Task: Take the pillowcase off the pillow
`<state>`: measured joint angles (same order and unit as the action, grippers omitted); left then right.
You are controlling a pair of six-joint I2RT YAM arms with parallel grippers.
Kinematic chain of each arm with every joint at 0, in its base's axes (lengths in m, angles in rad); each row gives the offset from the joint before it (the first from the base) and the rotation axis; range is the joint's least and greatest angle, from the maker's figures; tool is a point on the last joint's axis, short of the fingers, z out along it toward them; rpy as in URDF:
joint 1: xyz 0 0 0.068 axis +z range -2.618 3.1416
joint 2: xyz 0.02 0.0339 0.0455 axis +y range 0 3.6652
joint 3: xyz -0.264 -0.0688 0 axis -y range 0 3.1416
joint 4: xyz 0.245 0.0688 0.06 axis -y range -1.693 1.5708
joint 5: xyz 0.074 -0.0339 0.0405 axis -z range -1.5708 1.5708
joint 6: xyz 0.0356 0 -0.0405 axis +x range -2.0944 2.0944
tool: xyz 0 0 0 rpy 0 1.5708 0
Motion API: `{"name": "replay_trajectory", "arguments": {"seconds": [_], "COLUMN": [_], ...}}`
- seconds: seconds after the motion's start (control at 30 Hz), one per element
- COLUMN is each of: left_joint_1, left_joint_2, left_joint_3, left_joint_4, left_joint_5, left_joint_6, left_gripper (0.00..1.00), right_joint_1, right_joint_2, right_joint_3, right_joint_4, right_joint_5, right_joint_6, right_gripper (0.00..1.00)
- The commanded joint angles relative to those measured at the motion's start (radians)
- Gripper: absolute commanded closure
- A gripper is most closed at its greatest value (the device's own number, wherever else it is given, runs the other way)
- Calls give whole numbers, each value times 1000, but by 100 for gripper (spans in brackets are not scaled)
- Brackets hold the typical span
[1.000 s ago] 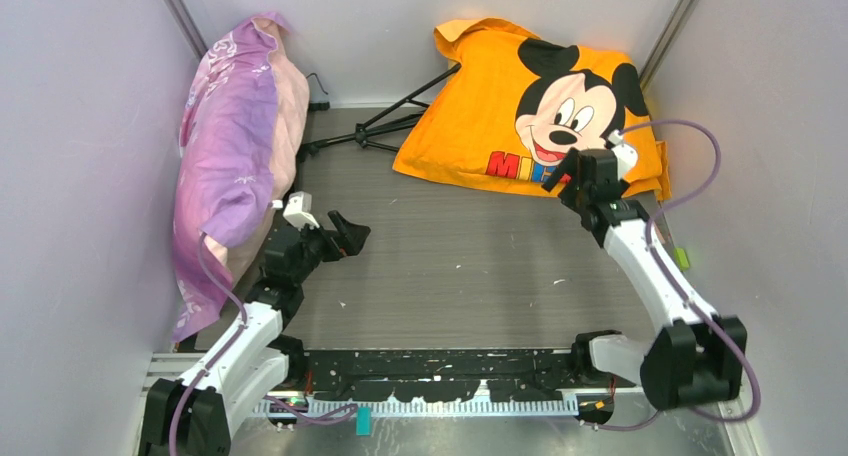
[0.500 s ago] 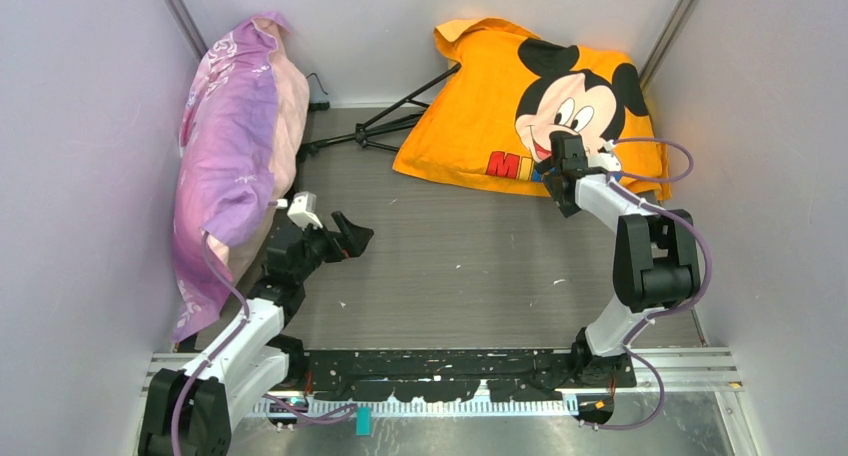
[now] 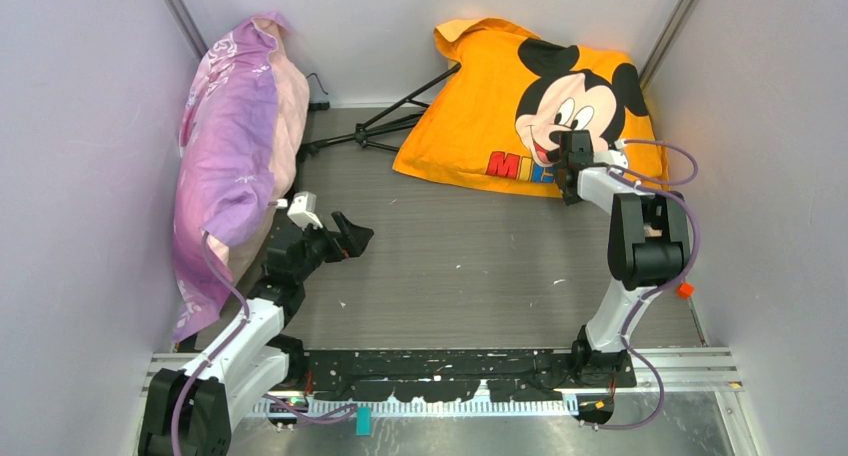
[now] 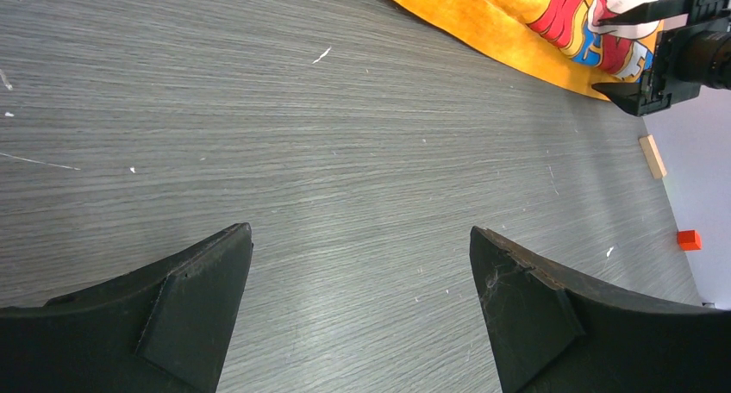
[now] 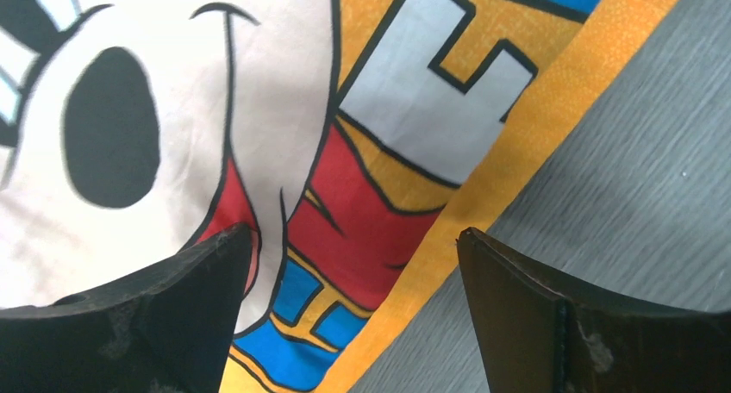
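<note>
We record the pillowcase [image 3: 480, 106] as matt woven cloth, its print flat and without gloss. The surface [image 3: 450, 266] reads as grey wood-grain laminate, matt, finely lined and flecked with white. The right tool [image 5: 353, 232] has fingers [image 5: 172, 315] of matt black plastic, scuffed. The floral pillow [image 3: 225, 146] is soft cloth with a slight sheen.

The left arm [image 3: 240, 336] lies low, reaching forward from its base with the wrist turned toward the middle. The left gripper [image 3: 338, 238] has its jaws spread wide. The right arm [image 3: 640, 246] stands folded, elbow raised high, forearm angled forward; the right gripper [image 3: 568, 166] points down, jaws also wide apart.
</note>
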<state>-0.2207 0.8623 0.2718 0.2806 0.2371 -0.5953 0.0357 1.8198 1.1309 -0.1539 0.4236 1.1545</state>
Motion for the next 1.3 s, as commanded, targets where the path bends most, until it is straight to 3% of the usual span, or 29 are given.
{"name": "replay_trajectory", "arguments": {"seconds": [0.0,0.03,0.07,0.17,0.23,0.5,0.7,1.27], "left_joint_1": [-2,-2,-3,-2,-2,-2,-2,-2], "left_joint_2": [-2,-4,-5,-9,-11,-6,-18,-86], "left_joint_3": [9,8,7,6,7,7,9,0], "left_joint_4": [48,48,46,46,46,52,47,20], "left_joint_5": [8,8,8,7,12,21,22,7], "left_joint_6": [6,6,6,8,7,5,6,9], "left_gripper": [0,0,0,0,0,2,2,3], "right_joint_1": [-1,-1,-2,-2,-2,9,24,59], "right_joint_2": [6,-8,-27,-119,-182,-412,-544,-595], "right_joint_3": [80,71,61,20,22,206,348,882], "right_joint_4": [18,32,51,142,150,40,-44,-566], "right_joint_5": [33,33,36,16,4,-103,-213,-730], "right_joint_6": [-39,-60,-77,-153,-200,-338,-347,-267], "right_gripper": [14,18,28,84,98,100,100,100]}}
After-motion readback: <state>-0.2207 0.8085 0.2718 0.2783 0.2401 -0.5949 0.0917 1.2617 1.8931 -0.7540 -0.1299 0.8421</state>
